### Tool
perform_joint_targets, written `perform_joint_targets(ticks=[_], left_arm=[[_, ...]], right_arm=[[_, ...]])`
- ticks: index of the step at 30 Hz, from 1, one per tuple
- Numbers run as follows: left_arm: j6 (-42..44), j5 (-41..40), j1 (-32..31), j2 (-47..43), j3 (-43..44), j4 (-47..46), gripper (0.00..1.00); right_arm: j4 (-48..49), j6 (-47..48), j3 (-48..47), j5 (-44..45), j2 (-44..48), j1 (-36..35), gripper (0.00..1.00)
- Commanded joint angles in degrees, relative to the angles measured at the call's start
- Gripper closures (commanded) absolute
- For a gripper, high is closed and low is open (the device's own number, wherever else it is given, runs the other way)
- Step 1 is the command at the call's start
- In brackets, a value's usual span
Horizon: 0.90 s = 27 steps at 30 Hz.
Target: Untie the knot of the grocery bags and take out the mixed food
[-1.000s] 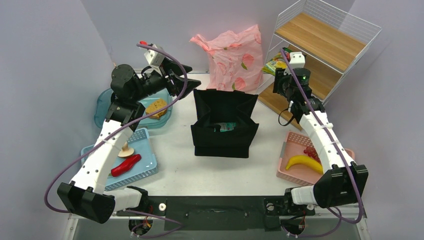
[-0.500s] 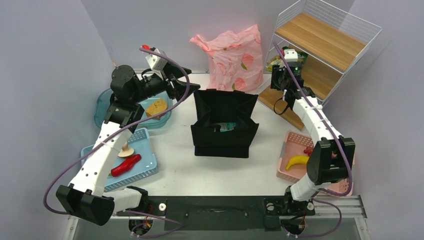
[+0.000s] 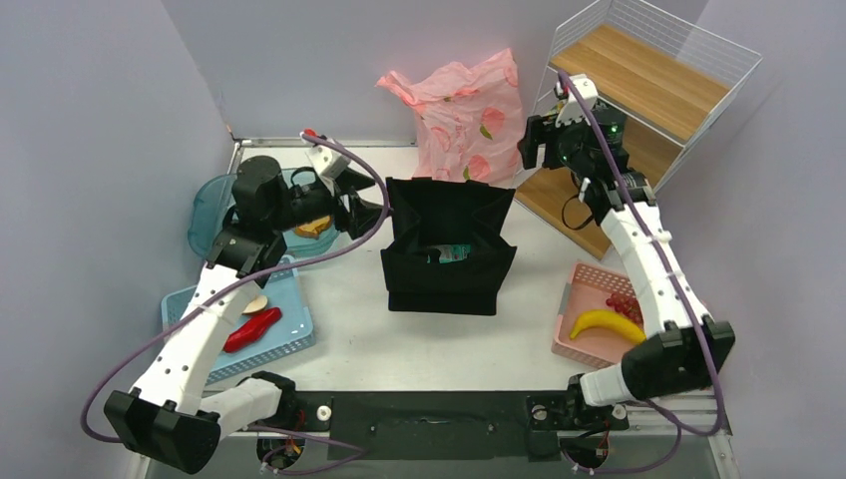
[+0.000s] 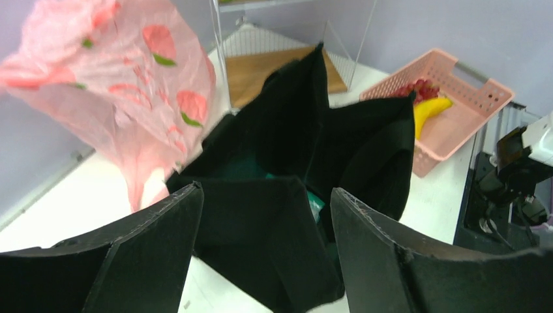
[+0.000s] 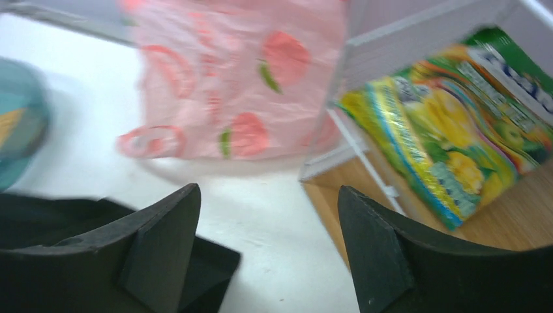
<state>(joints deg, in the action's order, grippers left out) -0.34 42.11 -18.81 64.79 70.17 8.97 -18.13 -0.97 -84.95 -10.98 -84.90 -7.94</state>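
Note:
A pink grocery bag with orange-and-green prints stands at the back of the table, also seen in the left wrist view and the right wrist view. Its handles bunch at the upper left; I cannot tell whether a knot is tied there. My right gripper hangs open and empty between the bag and the shelf. A green-yellow snack packet lies on the shelf's middle board. My left gripper is open and empty at the left rim of the black tote.
A teal packet lies inside the tote. The pink basket holds a banana and a red fruit cluster. The blue basket holds a chilli and a mushroom. A teal bowl and wire shelf flank the table.
My right gripper opened, left the snack packet on the shelf and swung left towards the pink bag. My left gripper moved down beside the black tote.

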Motion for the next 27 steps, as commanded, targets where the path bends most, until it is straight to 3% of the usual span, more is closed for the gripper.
perform_joint_targets(ticks=[1, 6, 8, 13, 18, 23, 25, 27], left_arm=[[6.2, -5.39, -2.84, -2.45, -3.76, 7.91, 0.31], [8.8, -12.07, -8.27, -2.13, -7.1, 10.69, 0.31], [9.87, -12.86, -9.79, -2.28, -8.88, 10.58, 0.34], [15.01, -9.85, -12.62, -4.96, -13.01, 12.8, 0.75], [17.37, -9.68, -15.52, -11.61, -19.11, 10.52, 0.97], [20.39, -9.0, -17.62, -15.46, -21.98, 13.1, 1.0], [21.25, -9.13, -18.4, -18.47, -24.29, 13.36, 1.0], [20.96, -9.84, -19.23, -21.91, -26.85, 12.76, 1.0]], right_arm=[[-5.87, 5.14, 0.15, -15.3, 10.56, -4.71, 0.27], [-14.14, 15.15, 2.07, -18.4, 15.98, -14.7, 0.34], [-16.04, 17.58, 3.02, -16.49, 16.59, -19.06, 0.43], [-17.96, 20.5, 6.08, -12.42, 16.6, -27.05, 0.55], [-19.23, 21.64, 11.04, -9.56, 15.95, -33.5, 0.62], [-22.49, 27.22, 17.3, -4.03, 16.17, -38.08, 0.63], [-24.36, 30.54, 20.94, -2.14, 17.4, -38.5, 0.56], [-25.45, 33.73, 25.37, -1.06, 19.84, -38.71, 0.43]])
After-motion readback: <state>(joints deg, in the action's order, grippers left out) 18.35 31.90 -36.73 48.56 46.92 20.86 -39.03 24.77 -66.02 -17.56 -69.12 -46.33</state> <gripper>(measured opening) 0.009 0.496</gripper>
